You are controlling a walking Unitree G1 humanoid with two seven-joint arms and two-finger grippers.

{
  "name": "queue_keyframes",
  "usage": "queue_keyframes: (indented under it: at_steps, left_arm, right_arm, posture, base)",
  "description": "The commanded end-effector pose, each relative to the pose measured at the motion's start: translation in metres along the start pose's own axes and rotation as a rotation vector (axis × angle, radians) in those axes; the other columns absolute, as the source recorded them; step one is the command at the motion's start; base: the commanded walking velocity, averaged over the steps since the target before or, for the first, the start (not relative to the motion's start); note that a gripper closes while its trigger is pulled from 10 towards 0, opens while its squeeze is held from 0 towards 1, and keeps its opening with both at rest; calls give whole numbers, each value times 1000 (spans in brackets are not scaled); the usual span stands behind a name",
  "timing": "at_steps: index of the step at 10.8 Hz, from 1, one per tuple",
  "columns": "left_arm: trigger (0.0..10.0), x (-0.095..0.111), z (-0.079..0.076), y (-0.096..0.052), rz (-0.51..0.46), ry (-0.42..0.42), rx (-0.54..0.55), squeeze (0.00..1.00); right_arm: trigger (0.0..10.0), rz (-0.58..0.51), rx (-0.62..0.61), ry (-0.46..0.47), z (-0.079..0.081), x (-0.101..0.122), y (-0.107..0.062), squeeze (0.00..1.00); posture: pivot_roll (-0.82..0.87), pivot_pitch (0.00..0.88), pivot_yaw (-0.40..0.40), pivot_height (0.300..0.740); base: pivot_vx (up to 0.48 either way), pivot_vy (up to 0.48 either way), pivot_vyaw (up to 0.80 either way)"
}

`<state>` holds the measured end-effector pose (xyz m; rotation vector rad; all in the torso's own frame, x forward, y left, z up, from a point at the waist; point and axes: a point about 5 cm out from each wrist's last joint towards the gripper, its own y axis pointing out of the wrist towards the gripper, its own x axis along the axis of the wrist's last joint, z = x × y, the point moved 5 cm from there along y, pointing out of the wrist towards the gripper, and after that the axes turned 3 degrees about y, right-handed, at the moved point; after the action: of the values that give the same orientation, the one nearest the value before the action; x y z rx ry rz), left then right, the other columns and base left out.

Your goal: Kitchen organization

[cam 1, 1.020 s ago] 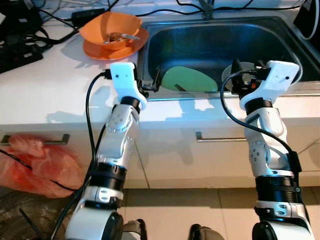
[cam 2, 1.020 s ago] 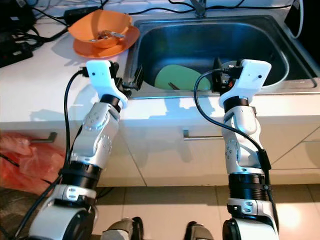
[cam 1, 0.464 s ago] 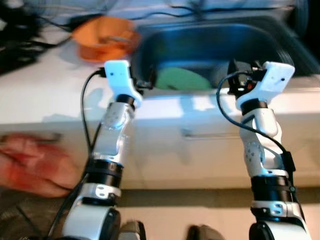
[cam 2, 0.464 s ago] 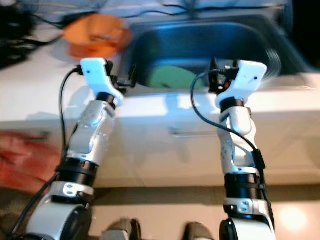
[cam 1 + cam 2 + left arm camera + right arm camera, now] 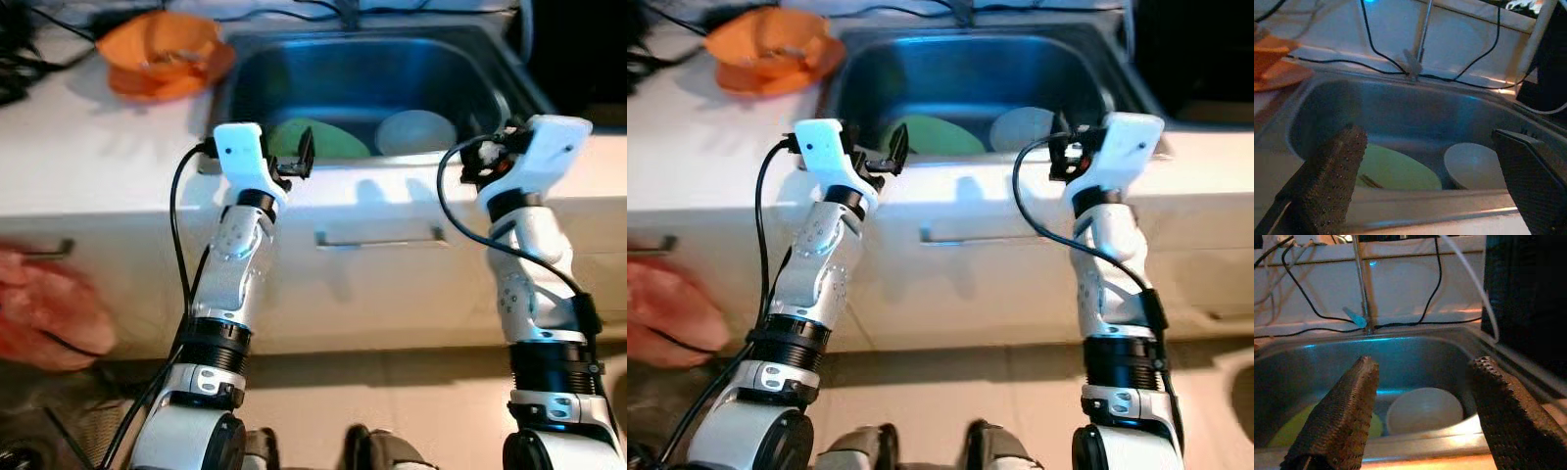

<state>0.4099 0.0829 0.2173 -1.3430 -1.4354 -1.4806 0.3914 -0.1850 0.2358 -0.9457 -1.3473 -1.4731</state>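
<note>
I see the sink (image 5: 490,73) set in the counter (image 5: 88,147); inside it, a plate (image 5: 328,140) left of a bowl (image 5: 416,130). Dishes (image 5: 162,54) on the counter left of the sink, maybe stacked; drawer handle (image 5: 377,237) below

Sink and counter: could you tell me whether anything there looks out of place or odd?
Dark cables trail along the ledge behind the steel sink, close to the tap, an odd place for wiring. Otherwise, a green plate and white bowl sit unbroken in the basin.
</note>
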Motion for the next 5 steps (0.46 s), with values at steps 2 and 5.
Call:
queue_keyframes:
  at_steps: [2, 5]
  left_arm:
    - [10000, 2, 6, -2, -14, 6, 31, 0]
    - [10000, 6, 11, 2, -17, 27, 30, 0]
  right_arm:
    - [10000, -15, 33, -18, 7, 3, 1, 0]
    - [10000, -17, 17, 0, 7, -5, -1, 0]
  posture:
    - [-44, 148, 30, 740]
    - [-29, 147, 65, 740]
  base:
    - [0, 0, 0]
    - [0, 0, 0]
